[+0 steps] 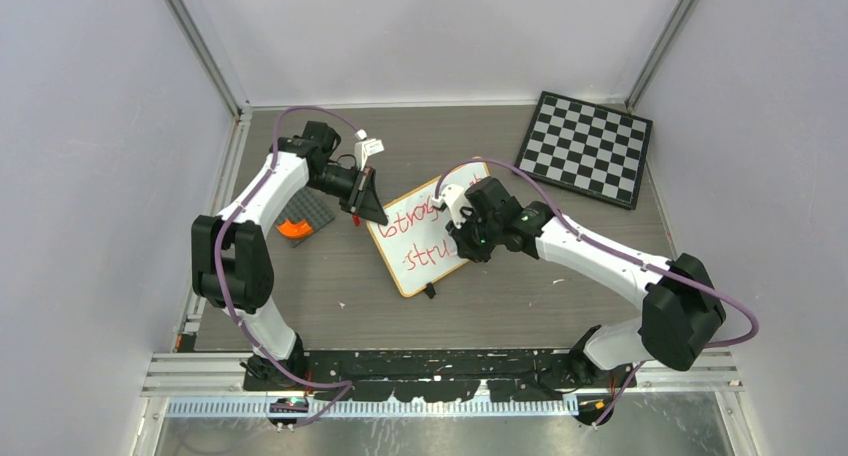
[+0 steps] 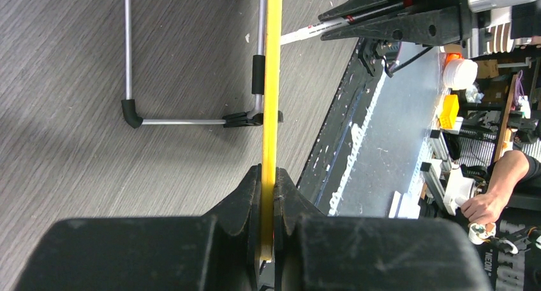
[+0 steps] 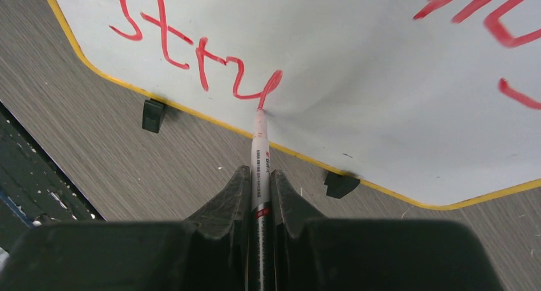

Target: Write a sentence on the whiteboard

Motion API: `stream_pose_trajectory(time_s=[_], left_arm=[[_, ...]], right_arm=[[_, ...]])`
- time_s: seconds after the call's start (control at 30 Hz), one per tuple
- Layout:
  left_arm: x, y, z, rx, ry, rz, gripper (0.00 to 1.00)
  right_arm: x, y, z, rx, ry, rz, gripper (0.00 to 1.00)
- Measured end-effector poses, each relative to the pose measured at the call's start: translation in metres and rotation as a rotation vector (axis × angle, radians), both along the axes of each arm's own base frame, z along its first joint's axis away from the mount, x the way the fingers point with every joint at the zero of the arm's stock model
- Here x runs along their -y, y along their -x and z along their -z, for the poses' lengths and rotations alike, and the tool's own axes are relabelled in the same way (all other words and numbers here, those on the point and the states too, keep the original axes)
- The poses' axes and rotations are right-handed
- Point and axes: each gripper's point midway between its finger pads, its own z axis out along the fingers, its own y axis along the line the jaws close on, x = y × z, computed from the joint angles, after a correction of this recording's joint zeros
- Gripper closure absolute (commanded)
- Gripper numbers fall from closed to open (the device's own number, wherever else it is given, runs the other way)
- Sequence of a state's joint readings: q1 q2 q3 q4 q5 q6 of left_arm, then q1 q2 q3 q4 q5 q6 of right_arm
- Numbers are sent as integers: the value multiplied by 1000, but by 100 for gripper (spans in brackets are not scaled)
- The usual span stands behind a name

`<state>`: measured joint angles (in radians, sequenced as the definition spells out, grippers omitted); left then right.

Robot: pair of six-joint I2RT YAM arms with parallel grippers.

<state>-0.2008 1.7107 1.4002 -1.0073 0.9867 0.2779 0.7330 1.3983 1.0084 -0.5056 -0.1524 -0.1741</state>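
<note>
Now the right gripper (image 3: 258, 176) clamps a marker (image 3: 258, 144), its tip touching the whiteboard (image 3: 383, 80) where the sentence (image 3: 203, 67) reads "stru". The left gripper (image 2: 268, 176) pinches the board's rim. The upper word is perhaps "strong".

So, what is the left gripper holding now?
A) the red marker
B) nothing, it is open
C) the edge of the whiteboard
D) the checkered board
C: in the left wrist view the left gripper is shut on the yellow rim of the whiteboard, while the marker sits in the right gripper.
</note>
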Motion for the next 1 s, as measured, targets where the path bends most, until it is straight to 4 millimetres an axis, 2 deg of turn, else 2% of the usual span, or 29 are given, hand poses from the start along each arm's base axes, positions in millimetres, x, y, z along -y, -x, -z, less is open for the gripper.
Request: stream_pose_trajectory(time_s=[0.13, 0.33, 0.4, 0.67, 0.83, 1.0], left_arm=[[0, 0, 0, -1, 0, 0, 100], [0, 1, 0, -3, -1, 0, 100], [0, 1, 0, -4, -1, 0, 100], [0, 1, 0, -2, -1, 3, 100], [0, 1, 0, 2, -1, 6, 100], [0, 1, 0, 2, -1, 7, 100]], right_arm=[[4, 5, 8, -21, 16, -2, 100], [6, 8, 7, -28, 28, -12, 100], [8, 9, 4, -34, 33, -15, 100], [6, 6, -30, -21, -29, -17, 100], [12, 1, -33, -47, -57, 2, 100], [9, 2, -35, -56, -79, -2, 100]])
